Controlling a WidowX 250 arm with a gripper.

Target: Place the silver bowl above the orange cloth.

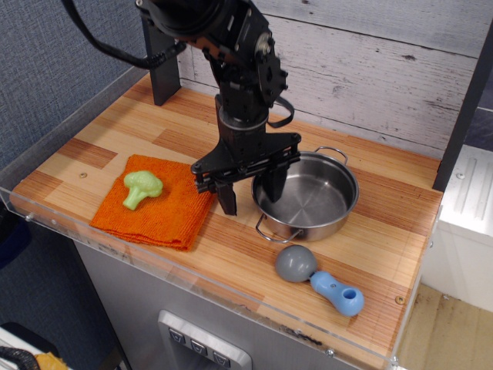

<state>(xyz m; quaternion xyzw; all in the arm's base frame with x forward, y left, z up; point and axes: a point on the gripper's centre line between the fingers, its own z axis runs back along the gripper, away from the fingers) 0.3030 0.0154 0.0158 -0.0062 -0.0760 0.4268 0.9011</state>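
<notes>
We saw the tool (250,193) spread open astride the left rim of the silver bowl (306,196), one finger (275,186) inside, the other outside. The bowl sat on the worktop (115,131), just right of the orange cloth (158,202) carrying a green broccoli toy (142,187).

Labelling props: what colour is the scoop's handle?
Light blue, on the scoop; observation.image view shows it.

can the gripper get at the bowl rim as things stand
Probably yes. The gripper is open and straddles the near-left rim of the bowl, one finger outside, one inside. Nothing lies between them; the cloth and scoop sit clear of it.
</notes>
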